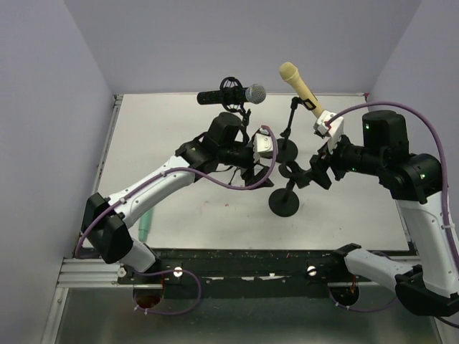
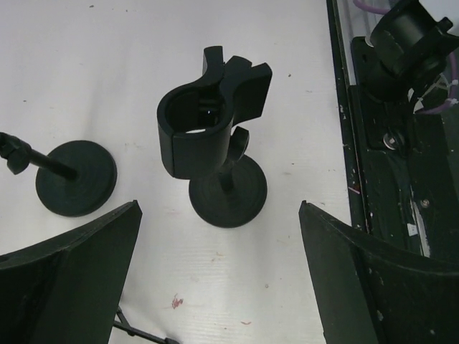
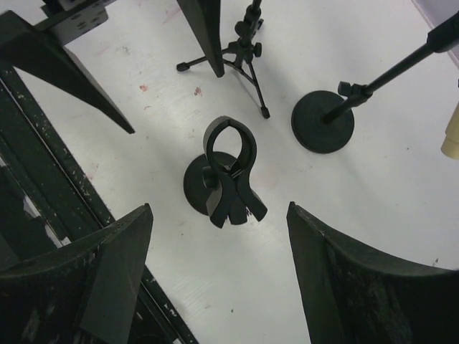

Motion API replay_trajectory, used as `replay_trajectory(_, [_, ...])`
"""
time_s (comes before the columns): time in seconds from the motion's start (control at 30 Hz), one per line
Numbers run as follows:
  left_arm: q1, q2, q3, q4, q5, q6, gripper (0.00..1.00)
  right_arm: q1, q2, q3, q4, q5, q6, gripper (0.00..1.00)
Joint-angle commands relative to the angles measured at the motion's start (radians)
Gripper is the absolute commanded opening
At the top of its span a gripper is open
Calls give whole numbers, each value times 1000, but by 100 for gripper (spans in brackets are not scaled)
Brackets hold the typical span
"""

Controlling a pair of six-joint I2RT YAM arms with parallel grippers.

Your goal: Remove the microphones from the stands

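Microphone (image 1: 301,86) sits beyond right end effector (image 1: 300,174), untouched

We can read no text, brand, number or sign anywhere. The cream microphone (image 1: 300,84) near the far edge of the table (image 1: 186,208) carries a dark mark on its handle, too small for us to make out. A pale sticker (image 2: 412,229) sits on the black rail (image 2: 373,201) along the table's near edge — blurred, so we cannot read it either.
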Motion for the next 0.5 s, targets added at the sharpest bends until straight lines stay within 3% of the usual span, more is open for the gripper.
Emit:
replay_trajectory(0.0, [-18, 75, 59, 37, 14, 37, 99, -6, -43, -17, -82, 77, 24, 83])
replay_trajectory(0.27, [-58, 195, 151, 55, 45, 54, 98, -63, -71, -51, -48, 54, 64, 83])
replay_trajectory(0.47, [-83, 270, 222, -11, 65, 141, 84, -83, -71, -60, -31, 45, 84, 83])
